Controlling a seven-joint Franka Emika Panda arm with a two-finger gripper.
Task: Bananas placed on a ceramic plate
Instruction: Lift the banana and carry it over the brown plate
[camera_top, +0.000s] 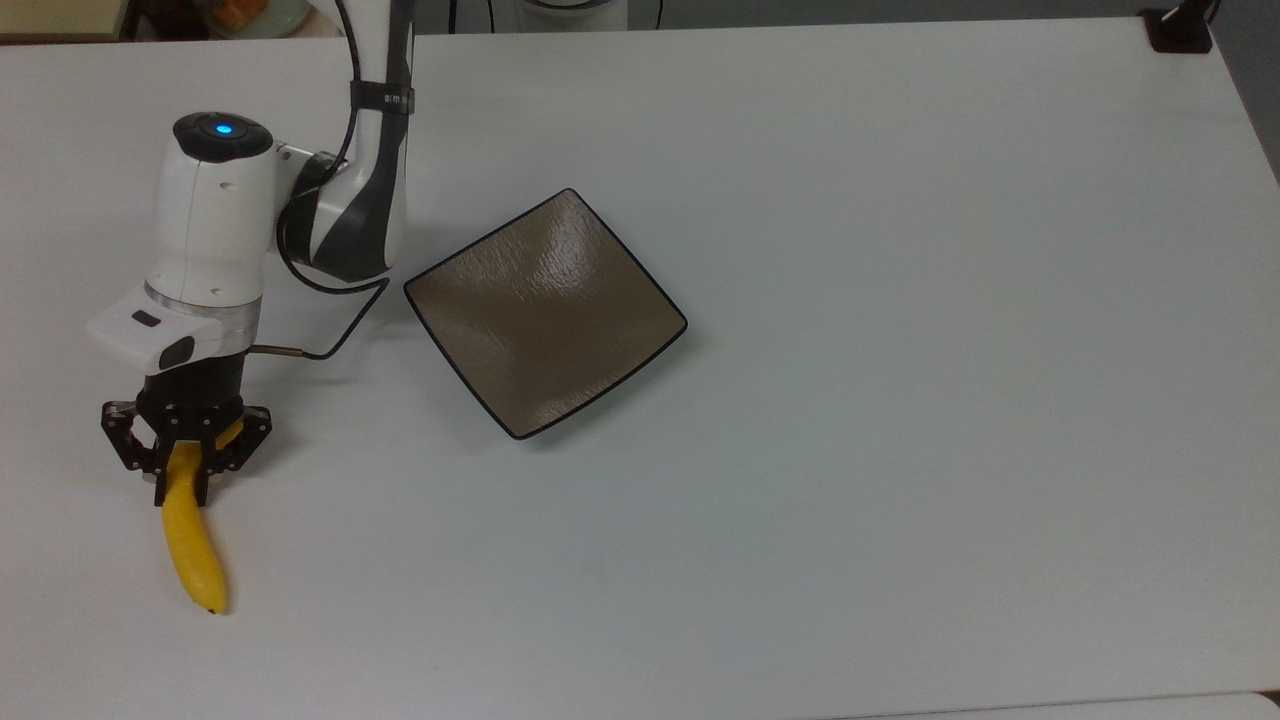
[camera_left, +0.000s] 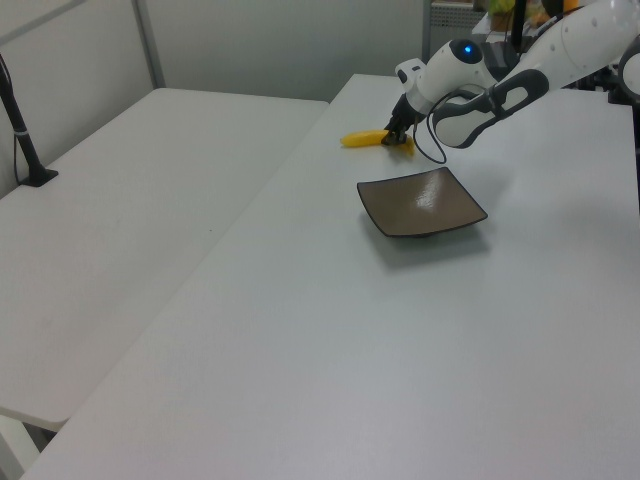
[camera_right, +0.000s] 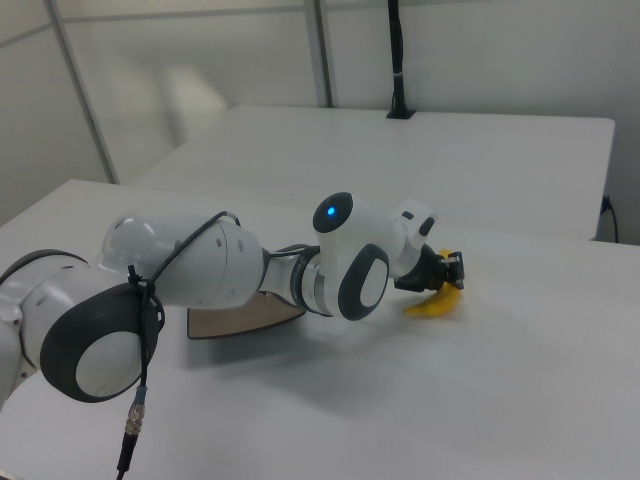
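Note:
A bright yellow banana (camera_top: 192, 545) lies on the white table near the top view's left edge, its dark tip pointing toward the bottom. My gripper (camera_top: 183, 478) is shut on the banana's upper end, fingers pressed on both sides. The left view has the banana (camera_left: 362, 138) sticking out to the left of the gripper (camera_left: 397, 138). In the right view the gripper (camera_right: 449, 273) sits over the banana (camera_right: 434, 304). The square brown ceramic plate (camera_top: 545, 315) rests bare to the top view's right of the arm, also seen as the plate (camera_left: 420, 203) and the plate (camera_right: 240, 318).
The arm's black cable (camera_top: 335, 335) loops over the table between the wrist and the plate. A black mount (camera_top: 1180, 28) stands at the top view's far right corner. A second table with a black post (camera_left: 22, 135) adjoins in the left view.

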